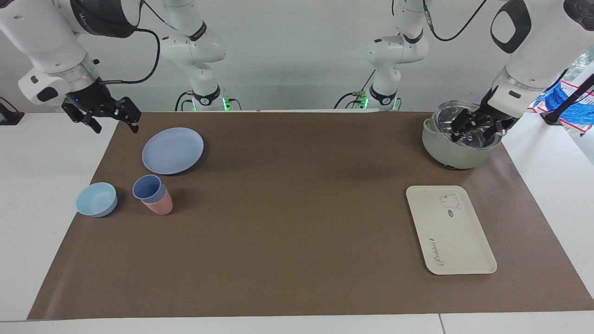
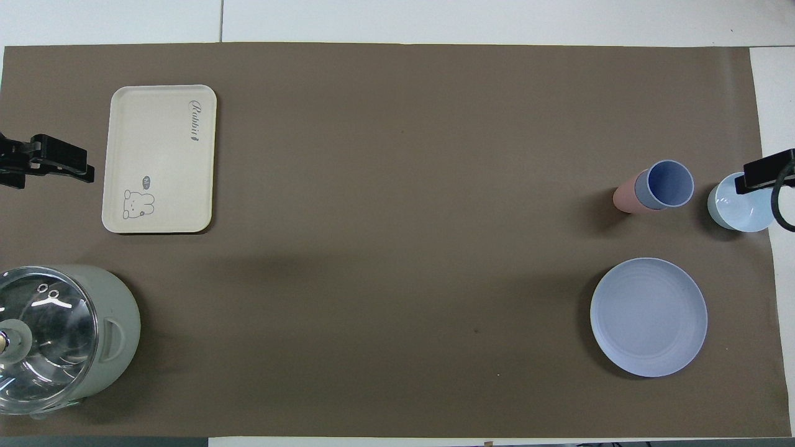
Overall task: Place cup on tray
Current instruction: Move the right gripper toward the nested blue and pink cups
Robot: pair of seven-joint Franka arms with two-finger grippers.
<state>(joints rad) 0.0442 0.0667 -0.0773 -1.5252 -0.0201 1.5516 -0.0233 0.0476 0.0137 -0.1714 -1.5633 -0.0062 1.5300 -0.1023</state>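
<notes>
- Starting at the right arm's end of the table: my right gripper [image 1: 103, 114] hangs in the air over the bowl and cups, jaws spread wide and holding nothing.
- Below it on the mat sit the round blue plate [image 1: 172, 150] and, farther from the robots, the light-blue bowl [image 1: 96, 199].
- Just beside the bowl is the cup [image 1: 148, 188], the periwinkle one. It sits nested inside the pink tumbler [image 1: 158, 205], and the pair stands upright. I judge I will have to pull the blue one free of the pink one, which may come up with it.
- The middle of the brown mat [image 1: 297, 222] carries nothing.
- Toward the left arm's end lies the tray [image 1: 459, 250], flat, with nothing on it, well apart from the cup.
- Nearer to the robots than the tray stands the grey-green pot [image 1: 457, 153] with its glass lid.
- My left gripper [image 1: 478, 127] hovers by the tray, jaws wide, gripping nothing as far as I can see.
- Progress: nothing done yet. The cup is ungrasped and the whole carry across to the tray is still ahead.
</notes>
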